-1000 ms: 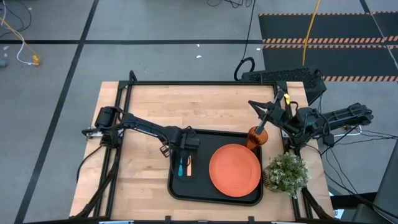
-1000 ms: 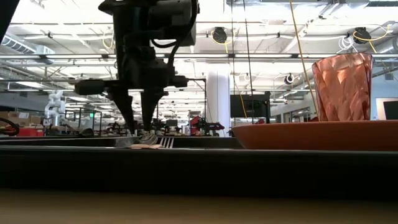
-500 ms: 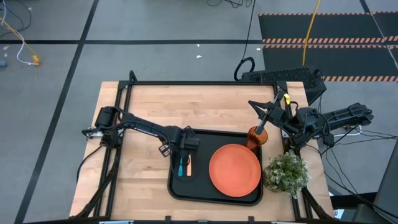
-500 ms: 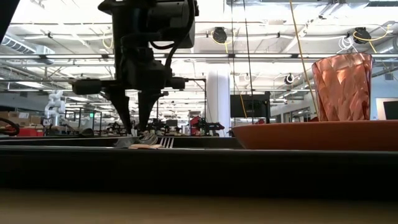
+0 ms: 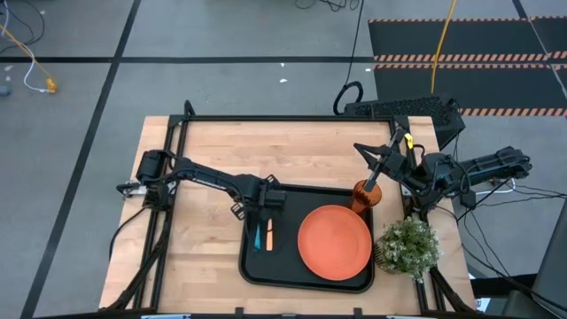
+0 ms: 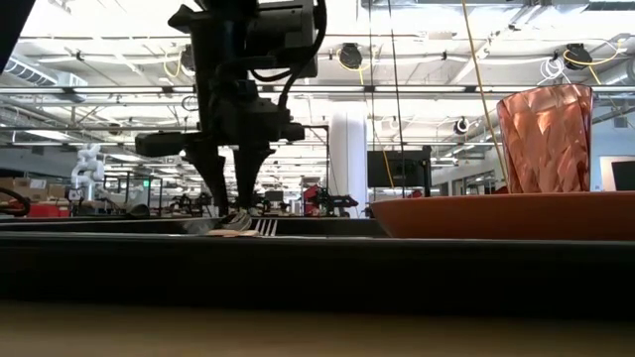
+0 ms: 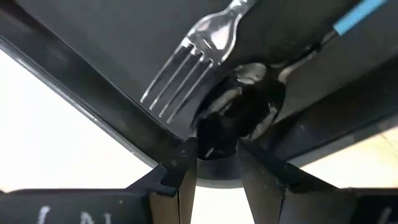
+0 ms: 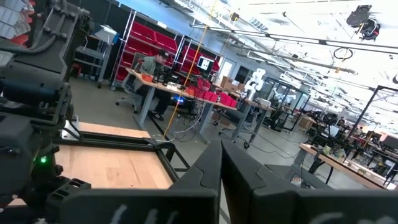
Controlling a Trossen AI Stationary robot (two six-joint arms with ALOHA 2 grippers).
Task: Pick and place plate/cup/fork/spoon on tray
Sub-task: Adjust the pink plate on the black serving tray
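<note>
The black tray (image 5: pixel 306 275) holds the orange plate (image 5: pixel 334 241), with the translucent orange cup (image 5: pixel 364 193) at its far right corner. The blue-handled spoon (image 5: pixel 258 237) and tan-handled fork (image 5: pixel 268 237) lie side by side on the tray's left part. My left gripper (image 5: pixel 263 211) hangs open, pointing down just above their heads. In the left wrist view the spoon's bowl (image 7: pixel 249 99) and the fork's tines (image 7: pixel 180 81) lie beyond its fingertips (image 7: pixel 217 155), with nothing between the fingers. My right gripper (image 5: pixel 359 149) is shut and raised beyond the cup.
A small potted plant (image 5: pixel 407 246) stands right of the tray, near the table's right edge. The tray's raised rim (image 6: pixel 317 263) runs across the low view. Bare wood lies left of the tray and beyond it.
</note>
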